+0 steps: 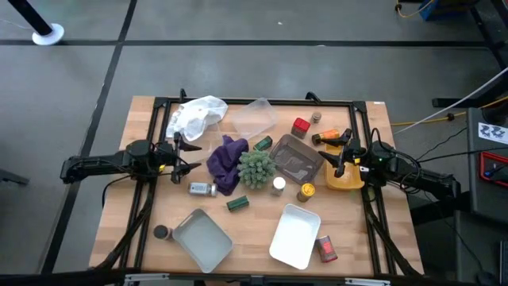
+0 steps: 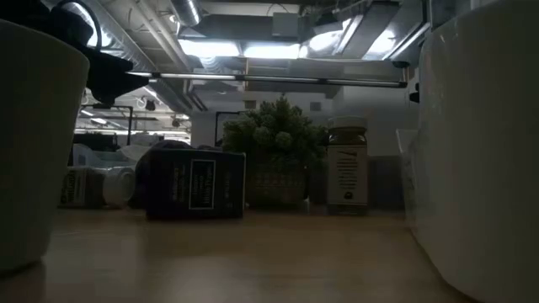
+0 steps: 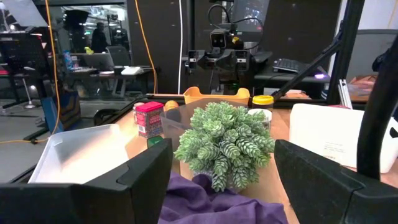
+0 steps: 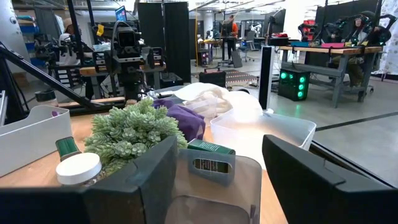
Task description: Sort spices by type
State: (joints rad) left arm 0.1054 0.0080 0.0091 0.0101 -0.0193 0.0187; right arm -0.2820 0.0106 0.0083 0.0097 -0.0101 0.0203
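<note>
Small cylindrical jars (image 1: 202, 189) and boxy tins (image 1: 300, 127) surround spiky plant (image 1: 256, 168).

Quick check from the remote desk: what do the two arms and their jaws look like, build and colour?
Both arms are dark, slim and jointed. The left gripper and the right gripper each carry small orange-yellow accents near the wrist. In the wrist views the fingers are broad, matte black and blocky. Dark cables trail from both arms across the table.

I see two matte black arms. The left gripper (image 1: 189, 156) and right gripper (image 1: 333, 151) have broad, flat, dark jaws with squared edges. Black cables trail from each arm base. A small yellow-orange marking sits near each wrist.
</note>
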